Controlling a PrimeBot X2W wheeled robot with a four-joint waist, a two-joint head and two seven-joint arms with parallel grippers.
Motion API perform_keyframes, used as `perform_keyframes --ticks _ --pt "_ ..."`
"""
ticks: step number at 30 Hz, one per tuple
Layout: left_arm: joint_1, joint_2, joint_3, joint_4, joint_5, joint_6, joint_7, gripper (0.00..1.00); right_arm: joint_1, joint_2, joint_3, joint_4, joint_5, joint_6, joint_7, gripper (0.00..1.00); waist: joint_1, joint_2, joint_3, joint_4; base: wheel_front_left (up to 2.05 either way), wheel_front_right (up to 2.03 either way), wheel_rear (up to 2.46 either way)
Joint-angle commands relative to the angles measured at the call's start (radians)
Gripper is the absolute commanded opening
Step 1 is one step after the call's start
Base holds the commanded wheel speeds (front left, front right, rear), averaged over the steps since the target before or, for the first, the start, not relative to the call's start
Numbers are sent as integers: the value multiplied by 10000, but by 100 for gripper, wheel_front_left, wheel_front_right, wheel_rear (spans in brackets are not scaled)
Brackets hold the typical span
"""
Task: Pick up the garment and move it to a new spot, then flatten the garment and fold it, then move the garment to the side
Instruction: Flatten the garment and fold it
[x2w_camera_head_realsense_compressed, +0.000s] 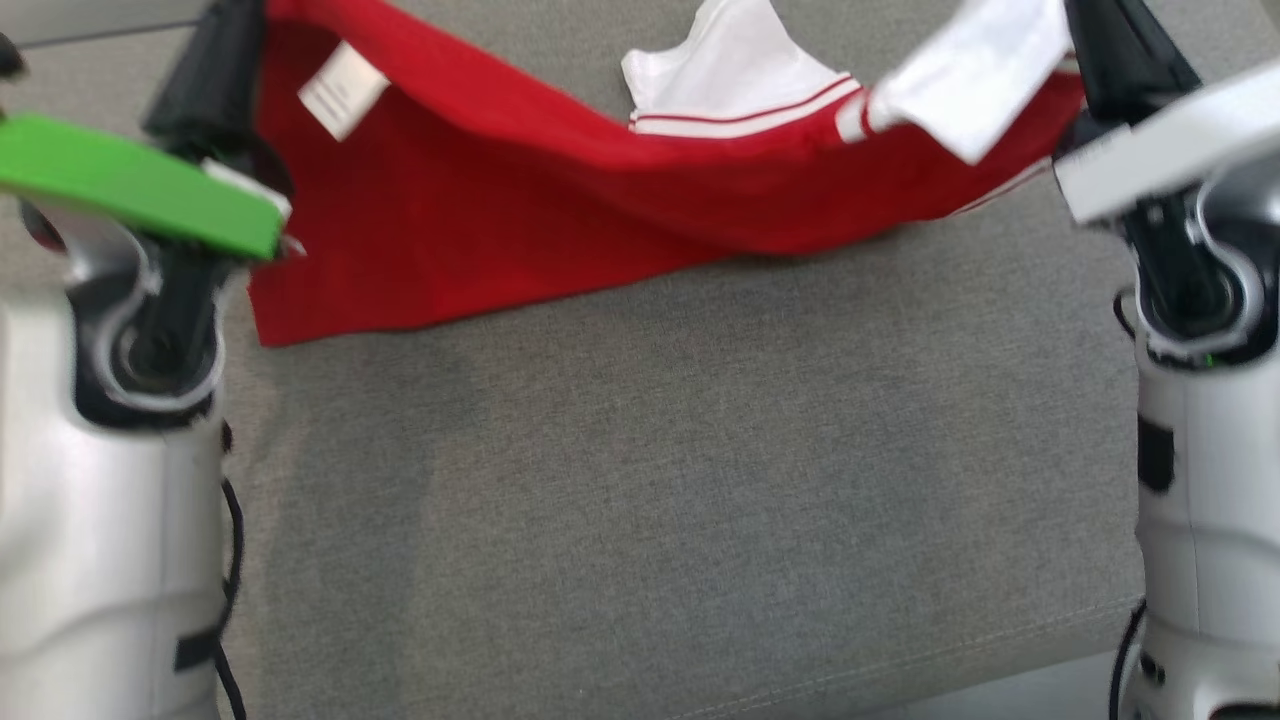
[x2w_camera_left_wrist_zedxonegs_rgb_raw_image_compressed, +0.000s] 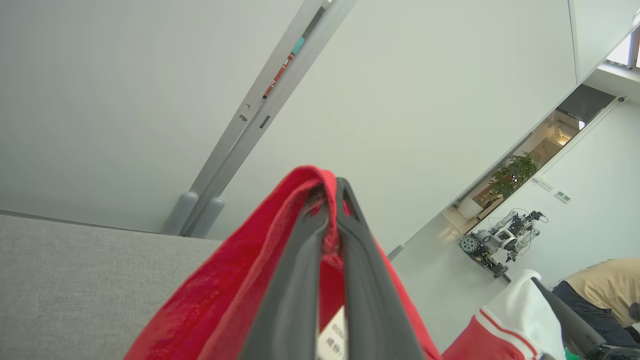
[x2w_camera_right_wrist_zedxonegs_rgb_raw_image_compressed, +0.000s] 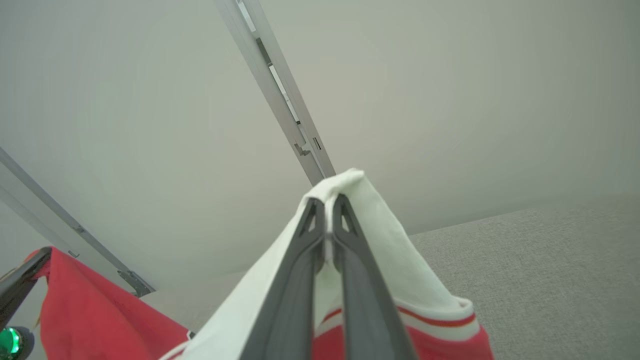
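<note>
The garment (x2w_camera_head_realsense_compressed: 480, 200) is a red shirt with white, red-striped sleeves. It hangs stretched between my two grippers over the grey cushioned surface (x2w_camera_head_realsense_compressed: 650, 450), sagging in the middle, and its lower left corner rests on the cushion. My left gripper (x2w_camera_head_realsense_compressed: 235, 15) is shut on the red edge near a white label (x2w_camera_head_realsense_compressed: 343, 88). The left wrist view shows that gripper (x2w_camera_left_wrist_zedxonegs_rgb_raw_image_compressed: 332, 190) pinching red cloth (x2w_camera_left_wrist_zedxonegs_rgb_raw_image_compressed: 225, 280). My right gripper (x2w_camera_head_realsense_compressed: 1095, 20) is shut on a white sleeve, and the right wrist view shows it (x2w_camera_right_wrist_zedxonegs_rgb_raw_image_compressed: 327, 202) closed on that sleeve (x2w_camera_right_wrist_zedxonegs_rgb_raw_image_compressed: 380, 235).
A green tab (x2w_camera_head_realsense_compressed: 140, 185) sticks out from my left wrist. The cushion's front edge runs along the bottom right of the head view. In the left wrist view a person (x2w_camera_left_wrist_zedxonegs_rgb_raw_image_compressed: 605, 290) and another robot (x2w_camera_left_wrist_zedxonegs_rgb_raw_image_compressed: 500, 240) stand far off by a white wall.
</note>
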Motion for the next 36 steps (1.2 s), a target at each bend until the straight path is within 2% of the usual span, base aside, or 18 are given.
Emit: perform_keyframes --ticks 1,6,10,14,19,25,29,32,36 --pt "-898 182 216 474 7 9 -154 0 -1068 7 107 702 -253 1 -422 0 0 -1 1988 -564 0 0 0" --pt "-3572 115 289 2077 344 -414 -1371 0 -4482 133 66 3470 -1191 3 -2766 0 0 -1 2762 -607 0 0 0" --pt "-5300 -64 167 2759 190 -582 -2435 0 -6518 -85 147 4502 -1968 1 -4645 0 0 -1 2872 -397 0 0 0" --pt "-6758 152 -414 2223 -18 -615 -3551 0 -8051 -376 262 4566 -2477 3 -5907 0 0 -1 3062 -229 0 0 0" --pt "-7375 642 -997 1291 -1040 -614 -4639 0 -8758 -776 360 3572 -2932 1 -6118 0 0 -1 3237 -64 0 0 0" --pt "-6044 1259 -1673 1325 -1851 -616 -4963 0 -7309 -1367 897 3133 -2921 1 -6122 0 0 -1 3576 68 0 0 0" --pt "-4404 1672 -2192 1946 -1811 -617 -5041 0 -5305 -1828 1377 3415 -2408 -6 -6124 0 0 -1 3465 161 0 0 0" --pt "-3240 1694 -2255 2392 -1708 -617 -5042 0 -3699 -1980 1624 3567 -1800 -5 -5894 0 0 -1 3149 227 0 0 0" --pt "-1590 1649 -2463 2677 -2004 -618 -5038 0 -1367 -2201 1602 2932 -847 -6 -4974 0 0 -1 2481 304 0 0 0"
